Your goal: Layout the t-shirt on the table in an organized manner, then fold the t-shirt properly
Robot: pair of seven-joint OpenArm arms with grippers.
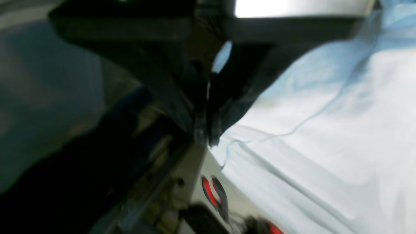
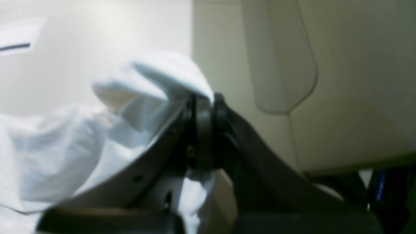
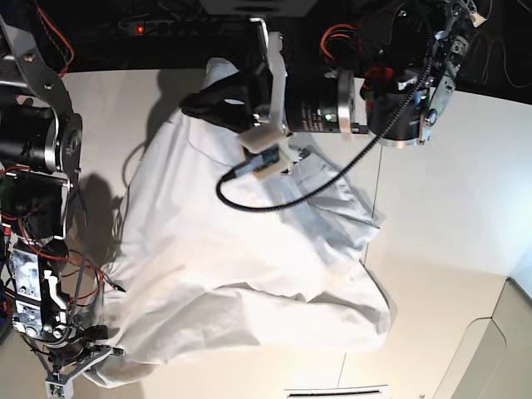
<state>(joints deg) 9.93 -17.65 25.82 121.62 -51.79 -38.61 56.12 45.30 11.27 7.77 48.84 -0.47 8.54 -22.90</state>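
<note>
Over the table: the t-shirt (image 3: 249,274) hangs wrinkled between the two grippers above the white table (image 3: 449,191), its bulk in the middle of the base view, with folds and a rumpled lower edge toward the near side.
Table seam: a thin dark line (image 3: 337,390) shows at the bottom edge of the base view, just beyond the cloth.
Left gripper: the left gripper (image 3: 199,106) sits at the far end of the shirt, jaws together on a pinch of the fabric's edge; in its wrist view the dark fingertips (image 1: 208,138) meet right at the hem of the white cloth (image 1: 325,146).
Right gripper: the right gripper (image 3: 71,378) is at the near left corner of the shirt in the base view; its wrist view shows the black jaws pressed together with white fabric (image 2: 156,84) bunched above them and a strip hanging below.
Shirt between arms: the cloth runs from one clamp to the other, sagging in loose creases.
Image quality: both wrist views are blurred.
</note>
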